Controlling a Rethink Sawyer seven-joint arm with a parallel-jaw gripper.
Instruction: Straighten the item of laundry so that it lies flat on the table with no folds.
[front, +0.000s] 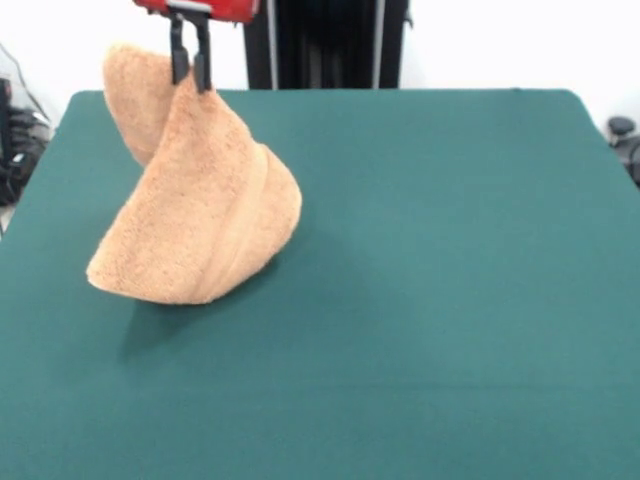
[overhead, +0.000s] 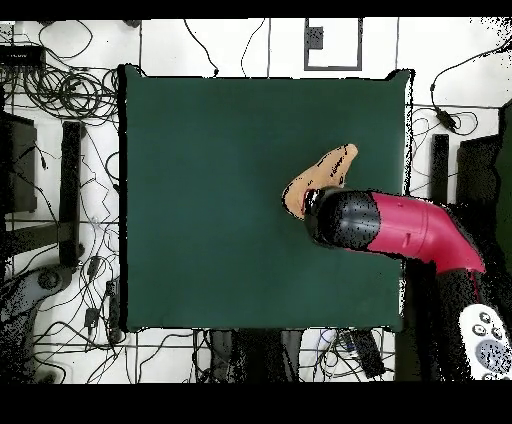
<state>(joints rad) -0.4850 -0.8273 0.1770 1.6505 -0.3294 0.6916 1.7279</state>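
Note:
The orange-tan terry towel (front: 195, 215) hangs from my gripper (front: 190, 70) at the table's far left in the front view. It is lifted into a cone, pinched at its top edge, with its lower part hanging clear of the green table (front: 430, 280). A flat woven band runs down its right side. The two black fingers are shut on the cloth. In the overhead view the red and black arm (overhead: 400, 225) covers part of the towel (overhead: 325, 170), which shows beside the arm's black end near the table's right side. The gripper itself is hidden there.
The robot's black pedestal (front: 325, 45) stands behind the table's far edge. Cables and equipment (overhead: 60, 110) lie on the floor around the table (overhead: 200, 200).

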